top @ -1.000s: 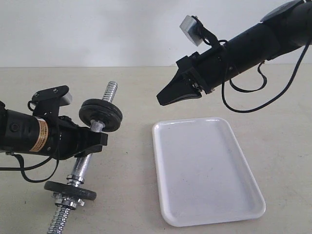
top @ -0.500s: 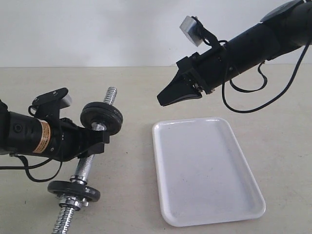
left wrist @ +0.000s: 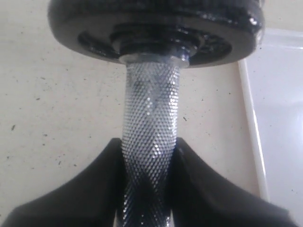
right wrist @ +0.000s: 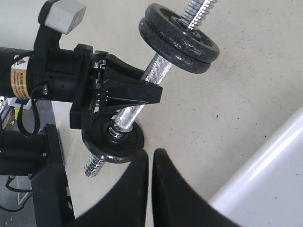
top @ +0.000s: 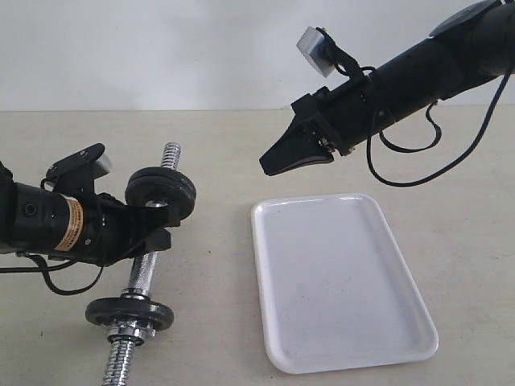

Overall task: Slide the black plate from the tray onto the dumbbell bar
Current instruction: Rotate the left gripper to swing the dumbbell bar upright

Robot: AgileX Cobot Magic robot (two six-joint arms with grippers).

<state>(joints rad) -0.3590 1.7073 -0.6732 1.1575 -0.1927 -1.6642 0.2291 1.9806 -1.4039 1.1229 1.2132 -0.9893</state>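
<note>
left gripper (top: 157, 219): pinching bar (top: 143, 273), swinging its tip lower | right gripper (top: 269, 165): hovering, fingers pressing together, holding nothing | plate (top: 161, 191): riding bar; tray (top: 346, 273): lying bare; likely finishing

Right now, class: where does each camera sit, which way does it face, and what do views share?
Exterior: off the arms, facing the table; shows both arms, left gripper clamping the dumbbell bar, right gripper raised.
Left wrist: on the left arm, looking along the bar to a black plate; own fingers show.
Right wrist: on the right arm, looking down past its shut jaws at the bar.
Shared: all show bar and tray.
</note>
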